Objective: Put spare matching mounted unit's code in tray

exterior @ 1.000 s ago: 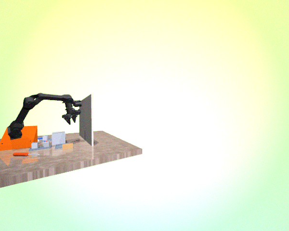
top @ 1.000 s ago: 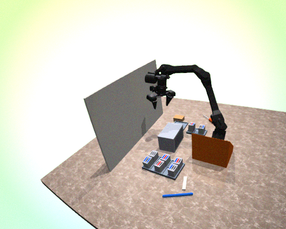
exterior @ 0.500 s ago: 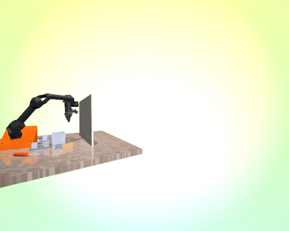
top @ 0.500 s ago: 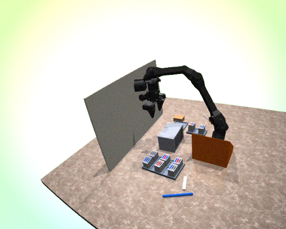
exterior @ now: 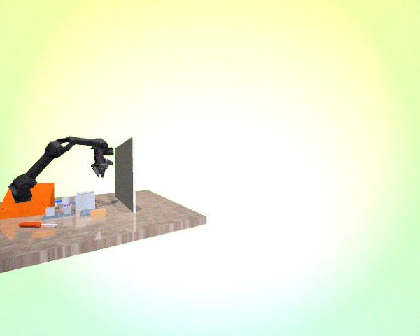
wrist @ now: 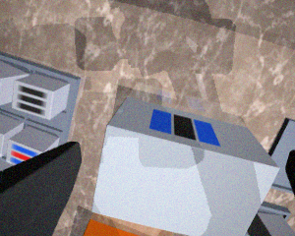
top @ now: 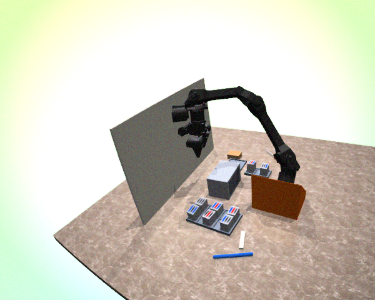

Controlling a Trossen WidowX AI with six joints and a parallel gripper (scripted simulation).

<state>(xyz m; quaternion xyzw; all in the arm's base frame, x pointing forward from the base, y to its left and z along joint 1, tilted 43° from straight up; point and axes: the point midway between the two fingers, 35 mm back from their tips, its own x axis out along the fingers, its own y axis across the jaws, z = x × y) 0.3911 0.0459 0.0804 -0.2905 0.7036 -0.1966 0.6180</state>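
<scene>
My gripper (top: 201, 150) (exterior: 100, 176) (wrist: 185, 156) is open and empty, high above and behind the mounted unit, a large grey box (top: 218, 172) (exterior: 85, 201) (wrist: 147, 192). Its back shows in the wrist view with a blue, black, blue code (wrist: 184, 127). The six-slot rack (top: 210, 227) (wrist: 74, 93) holds spares with striped tops: one all black (top: 200, 202) (wrist: 31, 96), one blue-red-blue (top: 217, 205) (wrist: 25, 151), and one with blue outer bars (top: 193, 209), its middle bar hard to tell. A second rack (top: 257, 174) (exterior: 58, 217) holds two spares. The flat tray (top: 242, 164) (wrist: 287, 138) is empty where visible.
A tall grey panel (top: 155, 155) (exterior: 124, 173) stands close behind the gripper. An orange wedge (top: 275, 197) (exterior: 43, 199) stands by the arm's base. An orange block (top: 234, 154) (exterior: 98, 212), a screwdriver (exterior: 30, 224), a white strip (top: 242, 239) and a blue rod (top: 232, 255) lie around.
</scene>
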